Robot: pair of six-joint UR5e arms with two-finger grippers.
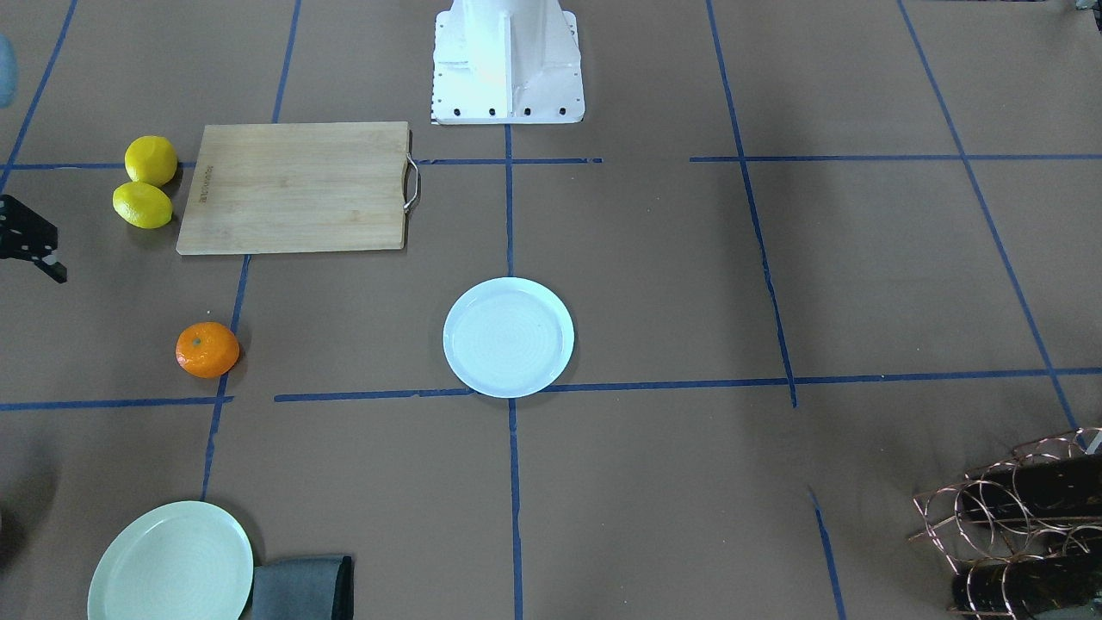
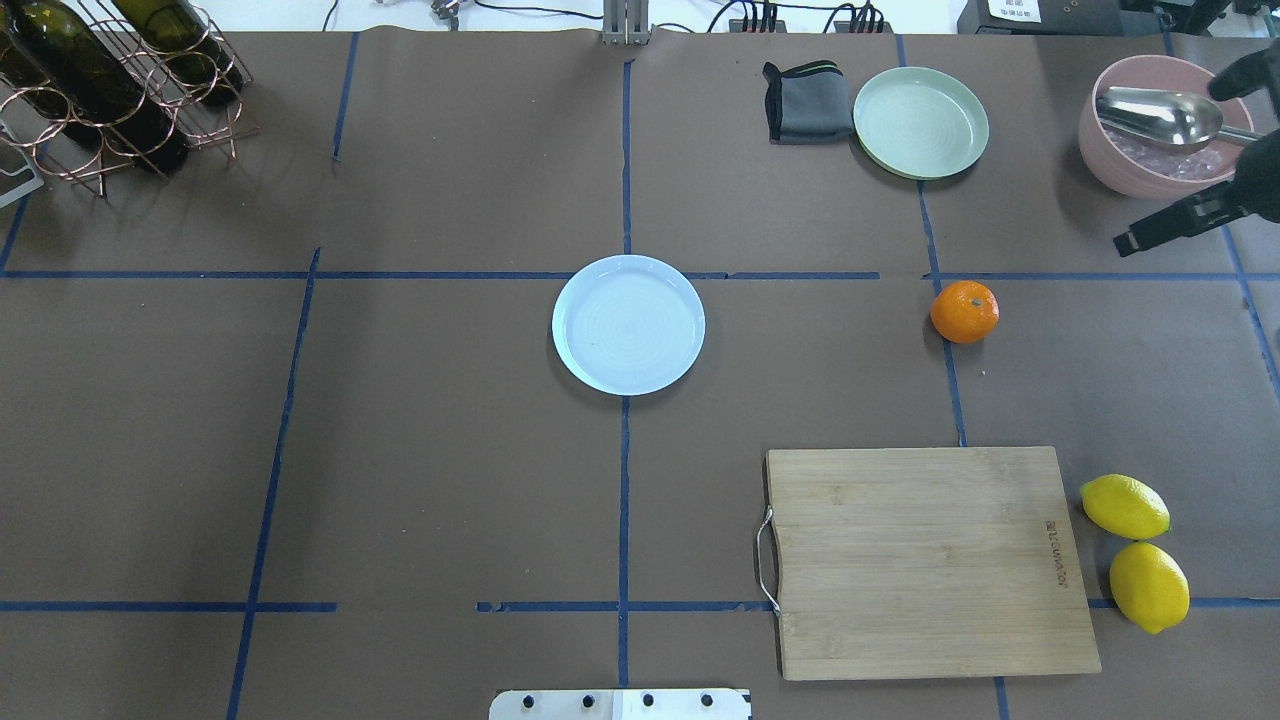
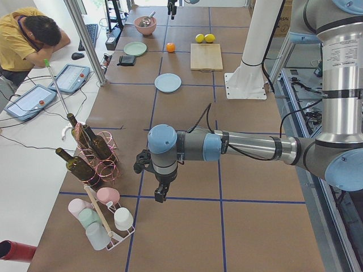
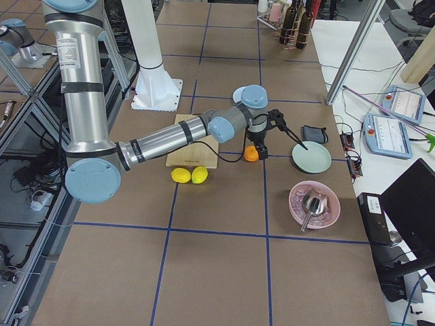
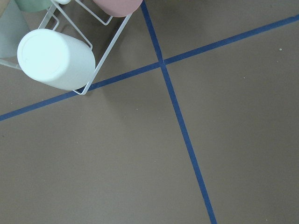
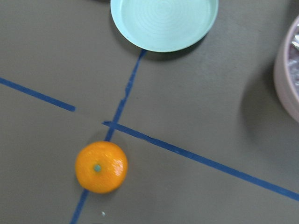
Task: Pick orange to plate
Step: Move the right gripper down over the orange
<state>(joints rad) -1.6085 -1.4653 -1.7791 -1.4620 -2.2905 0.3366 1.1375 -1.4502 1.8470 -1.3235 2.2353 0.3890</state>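
One small round bright-orange fruit (image 2: pixel 964 311) rests just beyond the wooden cutting board (image 2: pixel 925 560). My right claw (image 2: pixel 1140 236) hangs farther out from the board; it is spread wide. I'd centre over the fruit, drop straight, squeeze gently, then carry it to the round white plate (image 2: pixel 628 324).

Overhead cam: behind base (image 2: pixel 620 703), looks fwd + down; plate (image 2: pixel 628 325) mid-frame, orange (image 2: pixel 964 311) right of it. Front cam: opp. side, faces base, steep down; same plate, orange left of it. Left-end cam: looks along table (image 3: pixel 249 226), plate far off. Right-end cam: other end, high up. Left wrist cam: close on tape cross (image 5: pixel 162 63), well away from plate. Right wrist cam: close over orange; shares green plate (image 6: pixel 163 21) w/ overhead.
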